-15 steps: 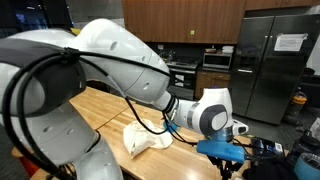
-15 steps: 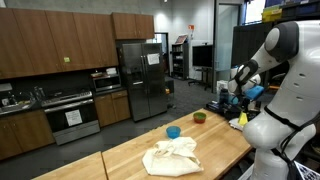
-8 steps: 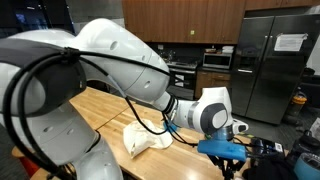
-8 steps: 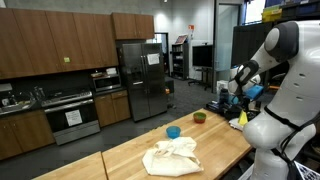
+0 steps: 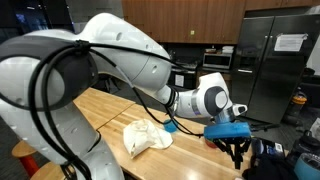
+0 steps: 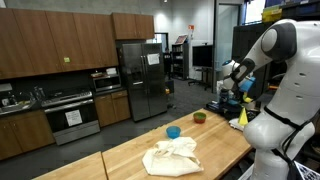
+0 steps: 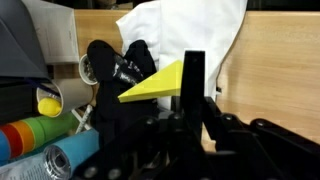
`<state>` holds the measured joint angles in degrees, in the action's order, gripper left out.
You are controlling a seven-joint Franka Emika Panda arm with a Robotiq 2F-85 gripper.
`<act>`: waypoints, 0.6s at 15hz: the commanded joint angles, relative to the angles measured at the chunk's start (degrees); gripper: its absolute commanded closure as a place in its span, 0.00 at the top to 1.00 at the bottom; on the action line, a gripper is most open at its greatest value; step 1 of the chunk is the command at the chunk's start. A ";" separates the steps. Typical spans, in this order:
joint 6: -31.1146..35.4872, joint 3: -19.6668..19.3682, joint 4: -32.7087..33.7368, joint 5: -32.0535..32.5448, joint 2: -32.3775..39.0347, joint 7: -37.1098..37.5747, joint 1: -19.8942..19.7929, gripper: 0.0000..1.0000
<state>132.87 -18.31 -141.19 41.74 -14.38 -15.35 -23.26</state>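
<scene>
Gripper (image 5: 236, 151): dark, two-fingered, under a blue mount, hanging in the air above the right end of the worktop (image 5: 100, 106). It is clenched, but whether on anything cannot be told. The wrist view shows only one upright, dark bar clearly, and one exterior view is too small.

Nearest coloured item: yellow wedge (image 7: 155, 85), flat and pointed, lying just beside that bar in the wrist view. It may touch the bar or lie below it; this cannot be told.

Items around:
- White cloth (image 5: 146, 138), crumpled, mid-worktop, well apart from the gripper.
- Blue bowl (image 6: 173, 132), just beyond the cloth.
- Red bowl (image 6: 199, 117), green inside, further right.
- Stacked coloured cups (image 7: 30, 135) and a yellow ball (image 7: 46, 103), at the left of the wrist view.

Change against one second ago: the wrist has swung right and risen. The blue mount now sits higher and further from the cloth, and the forearm in an exterior view (image 6: 243, 86) is lifted. The cloth, both bowls and the worktop clutter lie as they did.

Judgement: this looks like a repositioning over the right-end clutter. Whether anything is being carried cannot be told, and no contact with the cloth is visible.
</scene>
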 commanded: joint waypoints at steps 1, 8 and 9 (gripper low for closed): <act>-2.17 1.91 6.22 4.14 5.42 3.70 2.21 0.06; -8.85 4.56 14.06 11.14 15.39 7.48 6.81 0.06; -9.44 4.79 14.91 11.94 16.82 7.49 7.38 0.06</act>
<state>126.54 -14.06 -130.17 50.83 -2.26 -9.22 -17.56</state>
